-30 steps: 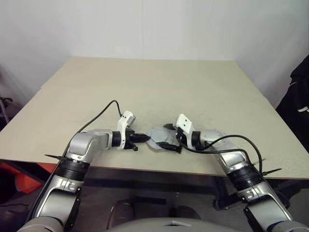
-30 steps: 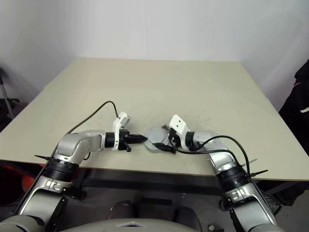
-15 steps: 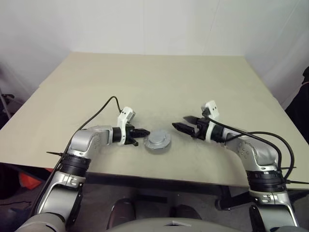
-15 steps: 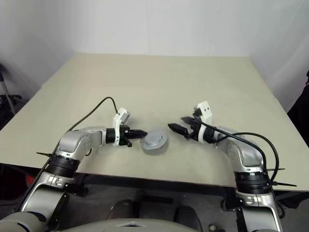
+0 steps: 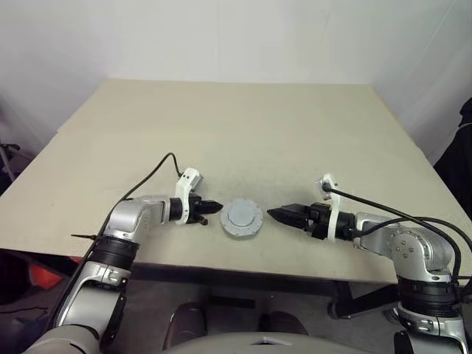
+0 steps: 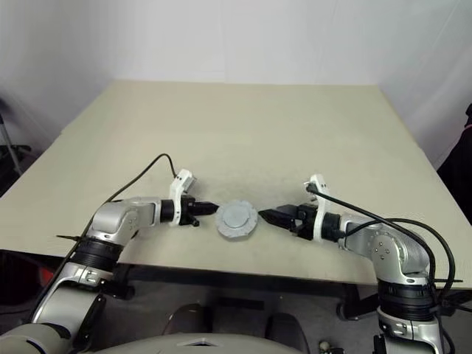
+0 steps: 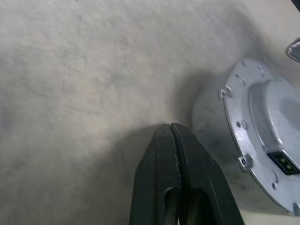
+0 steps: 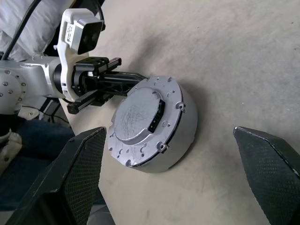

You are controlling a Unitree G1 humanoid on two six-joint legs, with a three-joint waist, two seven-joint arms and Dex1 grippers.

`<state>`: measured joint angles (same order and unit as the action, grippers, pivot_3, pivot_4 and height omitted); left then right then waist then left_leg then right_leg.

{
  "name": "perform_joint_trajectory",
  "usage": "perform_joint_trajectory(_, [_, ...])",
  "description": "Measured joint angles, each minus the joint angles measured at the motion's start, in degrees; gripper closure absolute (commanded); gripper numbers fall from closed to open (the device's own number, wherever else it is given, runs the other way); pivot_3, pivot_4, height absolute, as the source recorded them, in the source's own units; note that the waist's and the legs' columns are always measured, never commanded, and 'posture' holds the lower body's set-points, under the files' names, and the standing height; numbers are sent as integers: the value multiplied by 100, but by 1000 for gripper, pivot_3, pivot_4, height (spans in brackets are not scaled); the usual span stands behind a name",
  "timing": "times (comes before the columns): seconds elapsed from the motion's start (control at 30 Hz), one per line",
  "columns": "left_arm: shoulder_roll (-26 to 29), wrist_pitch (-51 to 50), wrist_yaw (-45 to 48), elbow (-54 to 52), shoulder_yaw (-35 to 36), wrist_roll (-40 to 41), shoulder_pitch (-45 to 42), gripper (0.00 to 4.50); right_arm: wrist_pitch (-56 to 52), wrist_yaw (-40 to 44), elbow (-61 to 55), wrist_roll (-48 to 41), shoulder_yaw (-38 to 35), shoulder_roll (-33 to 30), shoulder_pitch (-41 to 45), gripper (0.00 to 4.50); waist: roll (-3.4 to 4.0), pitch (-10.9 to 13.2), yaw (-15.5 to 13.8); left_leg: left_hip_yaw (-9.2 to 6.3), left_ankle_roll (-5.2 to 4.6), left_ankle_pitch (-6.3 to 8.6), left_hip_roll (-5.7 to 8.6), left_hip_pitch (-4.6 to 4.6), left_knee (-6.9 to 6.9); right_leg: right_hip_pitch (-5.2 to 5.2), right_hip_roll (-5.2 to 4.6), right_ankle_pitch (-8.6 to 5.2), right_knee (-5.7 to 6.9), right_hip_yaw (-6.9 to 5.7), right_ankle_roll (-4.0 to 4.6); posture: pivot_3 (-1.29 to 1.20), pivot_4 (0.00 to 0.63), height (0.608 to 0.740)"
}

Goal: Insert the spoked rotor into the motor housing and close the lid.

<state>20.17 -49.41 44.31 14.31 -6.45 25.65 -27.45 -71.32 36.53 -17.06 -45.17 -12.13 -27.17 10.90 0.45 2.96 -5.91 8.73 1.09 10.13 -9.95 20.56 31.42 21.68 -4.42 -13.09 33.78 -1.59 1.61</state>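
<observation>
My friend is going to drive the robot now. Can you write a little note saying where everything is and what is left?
Left gripper: shut, empty, its tip right beside the motor housing.
Right gripper: open, empty, on the housing's other side, apart from it.
The housing sits near the table's front edge with the lid on top.
Done: lid appears closed; the rotor is hidden.
Left: check the lid's seating.

The table [image 5: 236, 133] has a matt beige top, finely mottled and scuffed grey where seen close. The motor housing [image 5: 241, 218] is dull grey cast-looking metal, its lid [image 8: 138, 115] matt silver with fine scratches across the raised centre and small screw holes round the rim. The left claw [image 7: 174, 136] has smooth black fingers [image 7: 159, 178] of satin plastic look. The right claw [image 8: 168, 187] shows black pads [image 8: 79, 164] with a fine cross-hatched texture.
</observation>
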Motion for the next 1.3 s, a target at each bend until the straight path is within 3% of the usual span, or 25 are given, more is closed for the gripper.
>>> perform_joint_trajectory(0.3, [21,-276,80,297,922,494,-515,4500,234,-60,0,2,109,-29,-7,38,-1,0,-23,-3,-7,3,2,10,14,3,0,14,3,-1,7,0,0,740])
perform_joint_trajectory(0.47, [147,-835,610,-149,539,746,-395,4500,338,-62,1,16,164,-104,-25,38,-1,0,-35,-3,-16,8,0,43,31,29,1,14,6,-2,8,0,0,740])
perform_joint_trajectory(0.6, [342,-858,879,-504,-167,597,-164,4500,408,-81,1,51,218,-145,-51,38,-1,0,-37,-3,-16,9,-6,40,48,25,1,15,18,-3,8,0,0,740])
perform_joint_trajectory(0.87, [420,-821,947,-552,-270,555,-91,4500,442,-207,1,51,241,-150,-174,38,5,-3,-36,-5,-20,13,-5,-33,68,-56,-1,-7,22,-1,-29,0,0,740])
perform_joint_trajectory(1.0, [403,-786,914,-589,-283,544,-50,4500,95,-335,18,-82,184,-137,-223,38,5,-3,-41,-8,-23,15,-4,-49,67,-71,-1,-10,22,1,-35,0,0,740])
perform_joint_trajectory(1.17, [354,-688,894,-606,-304,506,-18,4500,-1094,-785,291,-947,-655,388,-183,38,10,-7,-76,-8,-23,15,2,-50,67,-72,-4,1,22,1,-15,0,0,740])
perform_joint_trajectory(1.3, [303,-606,850,-609,-301,476,-1,4500,-1643,-1289,421,-1045,-930,802,-85,38,12,-8,-127,-9,-17,11,0,-52,66,-71,-4,-9,22,1,-33,0,0,740])
